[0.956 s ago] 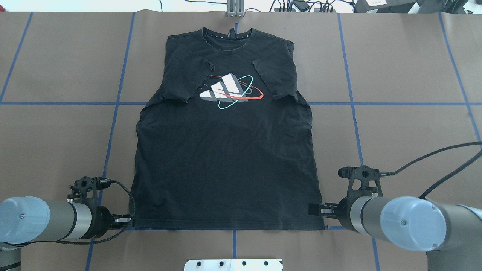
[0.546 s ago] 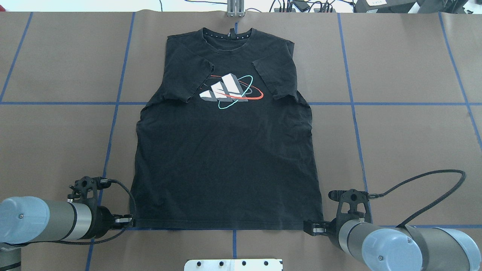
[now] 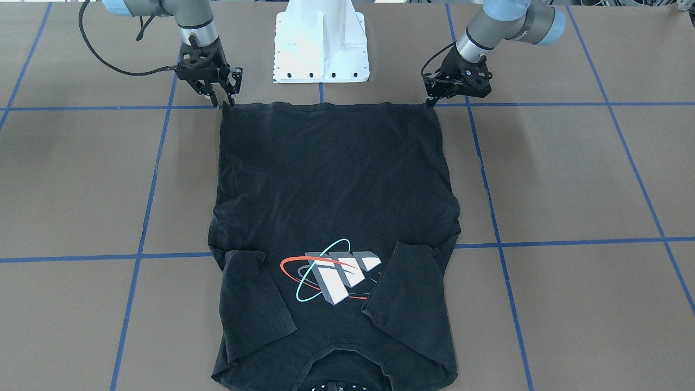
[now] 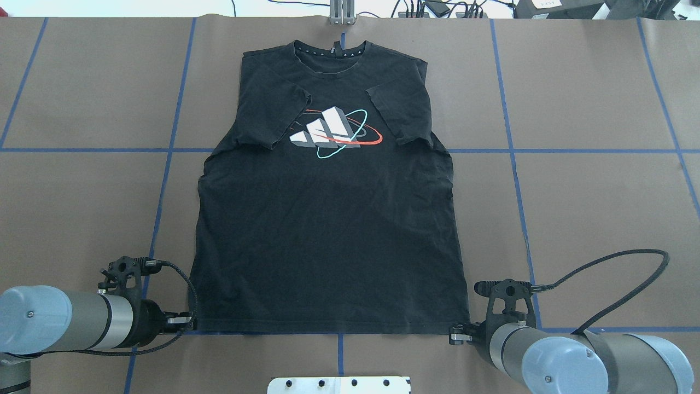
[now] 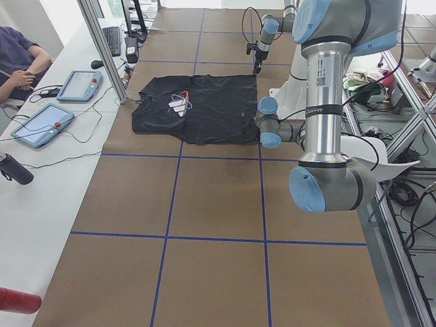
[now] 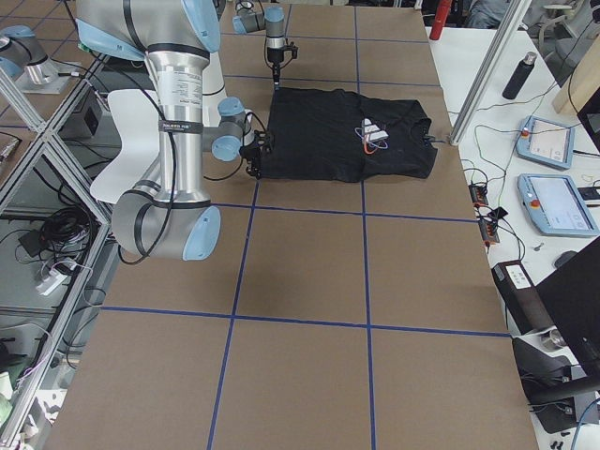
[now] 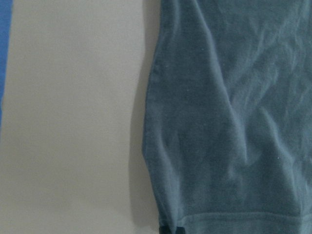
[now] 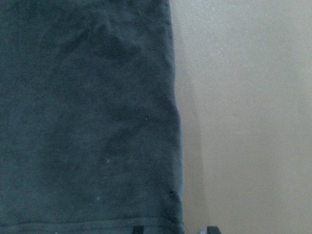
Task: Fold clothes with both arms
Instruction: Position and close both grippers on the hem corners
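- The left end effector (image 4: 188, 322) has its fingers drawn into a narrow pinch on one hem corner of the T-shirt (image 4: 328, 235), low against the table (image 4: 601, 208).
- The right end effector (image 4: 454, 335) is about half open at the other hem corner. In its wrist view one fingertip (image 8: 138, 230) lies over the cloth and the other over bare table just beside it.
- The black T-shirt lies flat and face up, midway between the table's side edges. Its hem is toward the robot's edge and its collar toward the far edge.
- Both sleeves (image 4: 273, 115) are folded in over the chest, flanking the graphic (image 4: 333, 133).
- Blue tape lines (image 4: 163, 191) cross the brown table.
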You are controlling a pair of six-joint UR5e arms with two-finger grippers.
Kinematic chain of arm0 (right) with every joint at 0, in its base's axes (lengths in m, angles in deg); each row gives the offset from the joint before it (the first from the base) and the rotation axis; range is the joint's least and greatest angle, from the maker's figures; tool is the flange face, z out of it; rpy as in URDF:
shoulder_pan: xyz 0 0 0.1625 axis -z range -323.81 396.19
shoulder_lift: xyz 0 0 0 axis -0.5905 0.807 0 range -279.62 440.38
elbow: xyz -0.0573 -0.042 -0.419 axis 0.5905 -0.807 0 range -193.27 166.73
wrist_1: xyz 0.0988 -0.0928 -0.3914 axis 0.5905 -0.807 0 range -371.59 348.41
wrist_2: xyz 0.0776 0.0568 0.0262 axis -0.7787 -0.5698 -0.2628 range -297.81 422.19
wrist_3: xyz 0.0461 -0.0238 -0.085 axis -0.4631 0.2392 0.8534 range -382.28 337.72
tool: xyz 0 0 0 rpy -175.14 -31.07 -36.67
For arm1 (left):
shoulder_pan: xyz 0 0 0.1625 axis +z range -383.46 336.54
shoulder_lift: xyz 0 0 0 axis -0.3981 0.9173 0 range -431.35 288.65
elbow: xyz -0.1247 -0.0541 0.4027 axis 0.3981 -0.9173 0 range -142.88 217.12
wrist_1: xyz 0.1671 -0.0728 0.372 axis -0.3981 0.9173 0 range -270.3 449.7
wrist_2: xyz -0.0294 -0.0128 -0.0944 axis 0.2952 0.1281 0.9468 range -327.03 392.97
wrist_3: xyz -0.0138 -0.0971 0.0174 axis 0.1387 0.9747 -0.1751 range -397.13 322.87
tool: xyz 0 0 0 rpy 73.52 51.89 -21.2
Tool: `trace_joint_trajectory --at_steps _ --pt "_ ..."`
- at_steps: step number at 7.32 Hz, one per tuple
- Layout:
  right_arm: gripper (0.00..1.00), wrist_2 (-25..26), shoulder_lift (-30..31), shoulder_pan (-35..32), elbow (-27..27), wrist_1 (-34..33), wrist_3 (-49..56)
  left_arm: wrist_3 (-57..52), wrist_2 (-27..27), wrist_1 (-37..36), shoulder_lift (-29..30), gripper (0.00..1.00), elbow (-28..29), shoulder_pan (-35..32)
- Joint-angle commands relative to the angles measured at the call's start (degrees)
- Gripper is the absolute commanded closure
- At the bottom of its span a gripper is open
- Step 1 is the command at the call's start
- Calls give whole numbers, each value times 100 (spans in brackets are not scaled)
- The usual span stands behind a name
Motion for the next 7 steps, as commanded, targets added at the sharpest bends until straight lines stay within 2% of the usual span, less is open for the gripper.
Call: trace_joint_trajectory --at_steps 1,5,6,7 --pt "64 -17 6 7 -4 0 28 0 0 -2 8 100 0 0" --pt "64 -17 15 7 -13 -44 72 0 0 7 8 100 -9 0" --pt "71 -17 15 15 -13 -53 72 0 0 7 8 100 -26 0" --pt "72 -17 15 33 -22 -53 72 0 0 -2 8 100 -27 0"
